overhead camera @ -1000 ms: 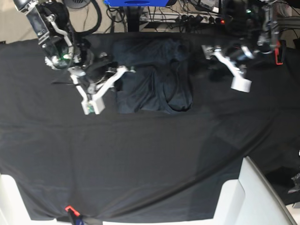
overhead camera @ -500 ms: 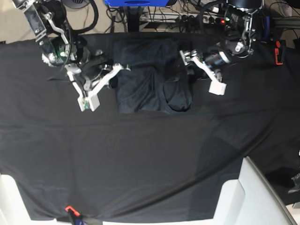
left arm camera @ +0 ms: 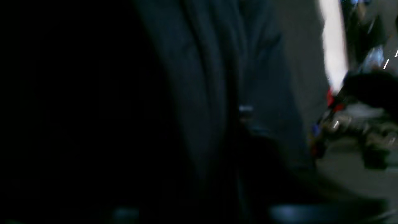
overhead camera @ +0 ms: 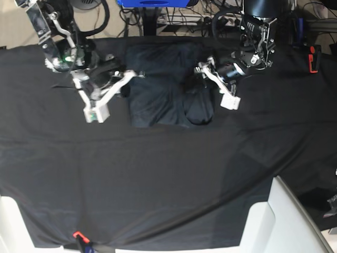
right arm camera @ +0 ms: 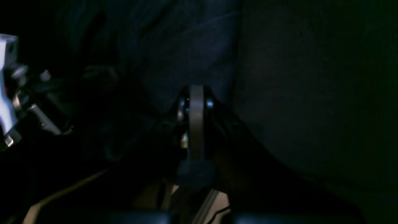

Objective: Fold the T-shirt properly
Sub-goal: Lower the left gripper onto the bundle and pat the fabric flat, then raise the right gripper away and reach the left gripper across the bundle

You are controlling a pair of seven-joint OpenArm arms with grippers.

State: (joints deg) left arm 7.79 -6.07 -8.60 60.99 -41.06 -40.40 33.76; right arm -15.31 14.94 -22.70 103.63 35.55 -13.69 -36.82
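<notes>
Compared with half a second before: left pincer moved further left, now at the right edge of the T-shirt, over the bunched folds there. Right pincer shifted only a little, toward the far left. T-shirt itself nearly unchanged in shape.

Lies as a dark, roughly rectangular bundle on the far middle of the black-covered counter, with a curved hem at its near right corner.

Left pincer: at least partly open; whether it is closing cannot be told. Wrist view blurred by motion, showing grey vertical folds of the T-shirt very close. Touching or grasping the cloth: cannot tell.

Right pincer: clenched, fingers pressed together, tip at the left edge of the T-shirt. Cannot tell whether any cloth is pinched between them.
</notes>
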